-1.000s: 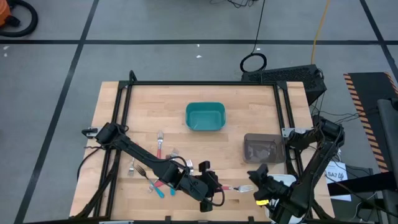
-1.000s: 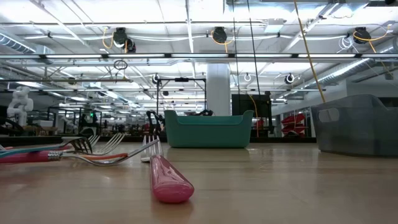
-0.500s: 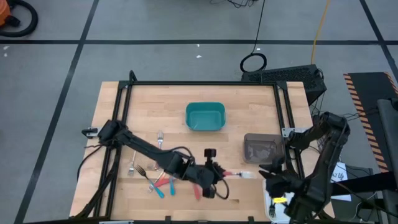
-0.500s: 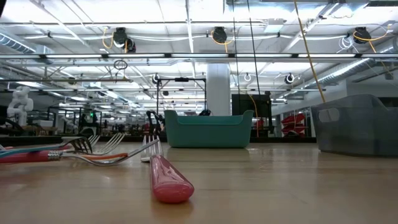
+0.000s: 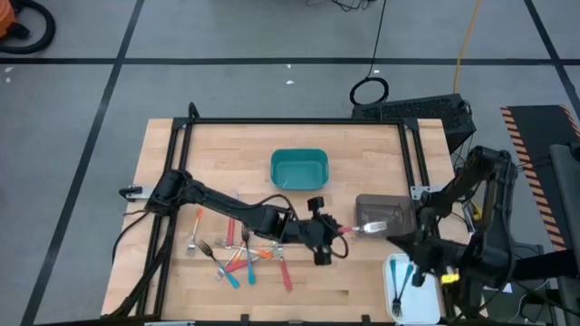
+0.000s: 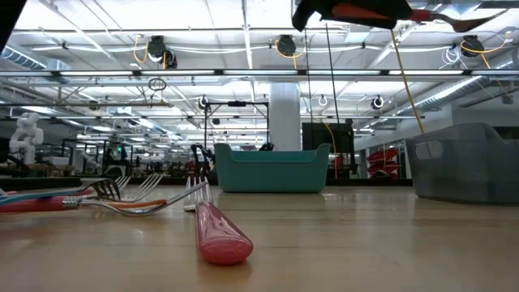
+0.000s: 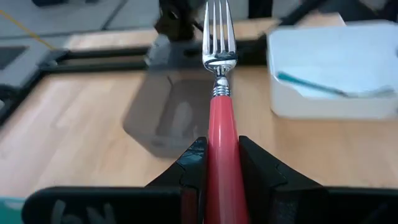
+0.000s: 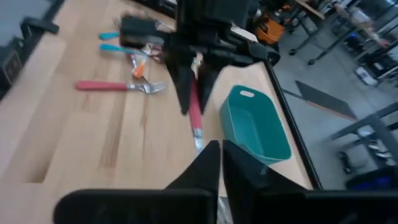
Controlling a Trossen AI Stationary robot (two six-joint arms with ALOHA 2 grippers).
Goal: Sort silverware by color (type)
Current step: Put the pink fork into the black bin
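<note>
Red-handled fork (image 7: 221,134) pinched tight by its handle in the left gripper (image 5: 328,237), handle squeezed between the two dark fingers (image 7: 188,167), silver tines sticking out in front. Held up in the air, tines reaching over the near edge of the grey bin (image 5: 384,215). Seen high up in the low view too, far above the wooden table (image 5: 362,163). Right gripper (image 5: 424,261) off past the grey bin, up above the white tray (image 5: 404,299), fingers (image 8: 202,165) pressed together with nothing between them. Two teal-handled forks (image 7: 323,86) lying flat in the white tray, beside the grey bin. Pile of other forks (image 5: 237,255) lying flat on the wood, well apart from the grey bin on the far side of the left gripper, red, orange and teal handles mixed up and crossing. Teal bin (image 5: 299,169) farther back on the table from the grey bin.
</note>
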